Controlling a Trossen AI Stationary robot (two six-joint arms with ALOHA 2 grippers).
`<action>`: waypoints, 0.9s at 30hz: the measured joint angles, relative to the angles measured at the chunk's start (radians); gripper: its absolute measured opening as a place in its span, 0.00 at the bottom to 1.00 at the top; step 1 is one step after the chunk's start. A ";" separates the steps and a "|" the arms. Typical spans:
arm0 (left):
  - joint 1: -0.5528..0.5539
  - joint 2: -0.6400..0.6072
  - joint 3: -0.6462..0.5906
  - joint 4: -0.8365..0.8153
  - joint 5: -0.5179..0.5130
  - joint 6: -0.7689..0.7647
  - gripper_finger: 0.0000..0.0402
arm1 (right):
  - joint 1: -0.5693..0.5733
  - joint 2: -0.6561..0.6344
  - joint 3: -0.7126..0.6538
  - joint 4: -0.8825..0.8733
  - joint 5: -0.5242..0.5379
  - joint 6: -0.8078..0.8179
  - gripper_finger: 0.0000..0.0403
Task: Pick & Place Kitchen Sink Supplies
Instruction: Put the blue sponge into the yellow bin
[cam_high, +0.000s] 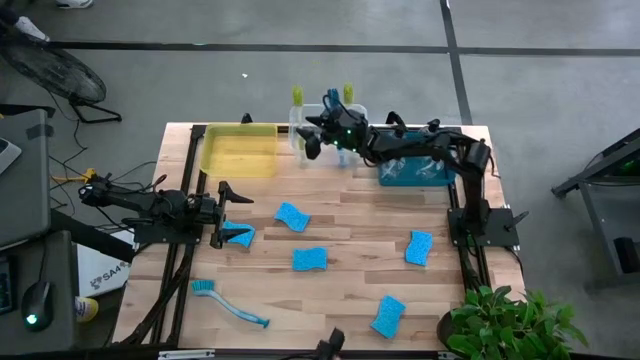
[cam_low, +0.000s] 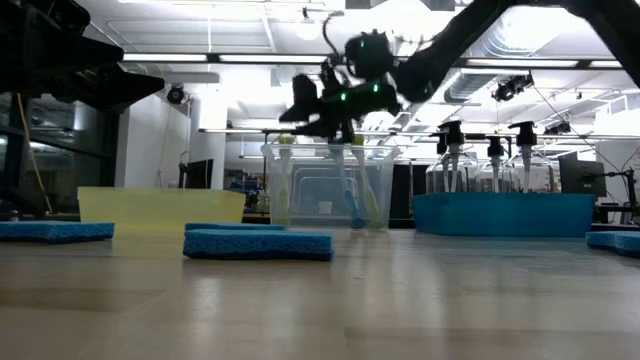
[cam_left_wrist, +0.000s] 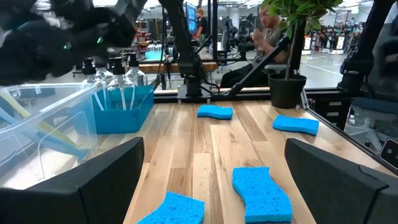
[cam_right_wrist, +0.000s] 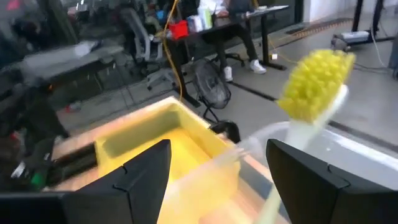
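Note:
My right gripper (cam_high: 312, 135) hangs open over the clear bin (cam_high: 300, 128) at the table's far edge. Dish brushes stand in that bin, leaning on its walls. One yellow-green brush head (cam_right_wrist: 316, 76) rises just beyond my open right fingers, its pale handle (cam_right_wrist: 273, 196) close to one of them. Several blue sponges (cam_high: 292, 215) (cam_high: 310, 259) (cam_high: 419, 247) lie flat on the table. A blue dish brush (cam_high: 230, 303) lies near the front left. Spray bottles (cam_low: 455, 160) stand in the teal bin (cam_high: 415, 172). My left gripper (cam_high: 228, 213) waits open at the left, by a sponge (cam_high: 240, 237).
A yellow bin (cam_high: 240, 152) stands left of the clear bin at the far edge. A potted plant (cam_high: 505, 320) sits at the front right corner. Bare wood lies between the scattered sponges mid-table. People sit at desks in the room beyond the table.

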 joint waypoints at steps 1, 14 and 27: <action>0.000 0.000 0.000 0.000 0.000 0.000 0.95 | 0.013 -0.016 0.000 -0.017 0.006 -0.026 0.64; 0.000 0.000 0.000 0.000 0.000 0.000 0.95 | 0.208 -0.150 0.001 -0.497 0.142 -0.242 0.64; 0.000 0.000 0.000 0.000 0.000 0.000 0.95 | 0.403 -0.150 0.001 -0.656 0.277 -0.239 0.64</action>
